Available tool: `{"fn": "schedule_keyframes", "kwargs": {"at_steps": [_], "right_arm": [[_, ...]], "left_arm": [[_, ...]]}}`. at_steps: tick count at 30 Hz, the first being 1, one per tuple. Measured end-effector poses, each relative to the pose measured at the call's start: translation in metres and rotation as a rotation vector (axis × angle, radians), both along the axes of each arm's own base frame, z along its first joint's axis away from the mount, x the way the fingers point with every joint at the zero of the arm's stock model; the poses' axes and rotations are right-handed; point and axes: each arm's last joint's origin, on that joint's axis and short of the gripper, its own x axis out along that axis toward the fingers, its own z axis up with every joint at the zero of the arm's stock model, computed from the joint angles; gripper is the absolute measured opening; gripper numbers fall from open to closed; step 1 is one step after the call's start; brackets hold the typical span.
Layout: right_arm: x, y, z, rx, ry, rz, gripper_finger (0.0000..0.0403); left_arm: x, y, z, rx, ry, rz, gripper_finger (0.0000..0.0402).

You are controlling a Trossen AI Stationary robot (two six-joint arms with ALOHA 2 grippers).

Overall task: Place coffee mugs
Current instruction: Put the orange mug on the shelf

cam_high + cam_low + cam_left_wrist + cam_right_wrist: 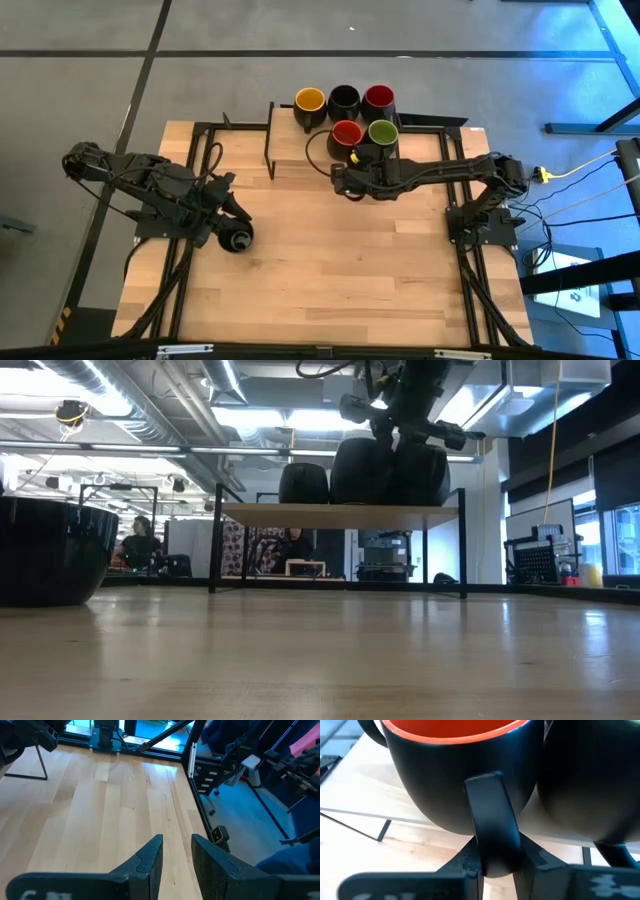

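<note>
The right gripper (pixel 495 862) has its jaws nearly shut, pinching the handle of a dark ceramic mug with a red-orange interior (pixel 460 770) on the raised shelf (pixel 340 512). The left gripper (pixel 176 860), jaws slightly parted and empty, hangs over the wooden table (pixel 100 815), beside a black mug (pixel 237 240).

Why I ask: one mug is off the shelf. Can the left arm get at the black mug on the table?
Probably yes: the black mug sits beside the left gripper, nothing between; the right gripper holds the red mug elsewhere.
</note>
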Motion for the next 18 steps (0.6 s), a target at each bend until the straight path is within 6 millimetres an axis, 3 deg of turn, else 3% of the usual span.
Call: {"fn": "schedule_keyframes", "kwargs": {"at_steps": [18], "right_arm": [[0.0009,-0.0002,0.0010,-0.038,-0.003,-0.004,0.0089]], "left_arm": [[0.0000,0.0000,-0.0002,0.000,0.001,0.000,0.0096]]}}
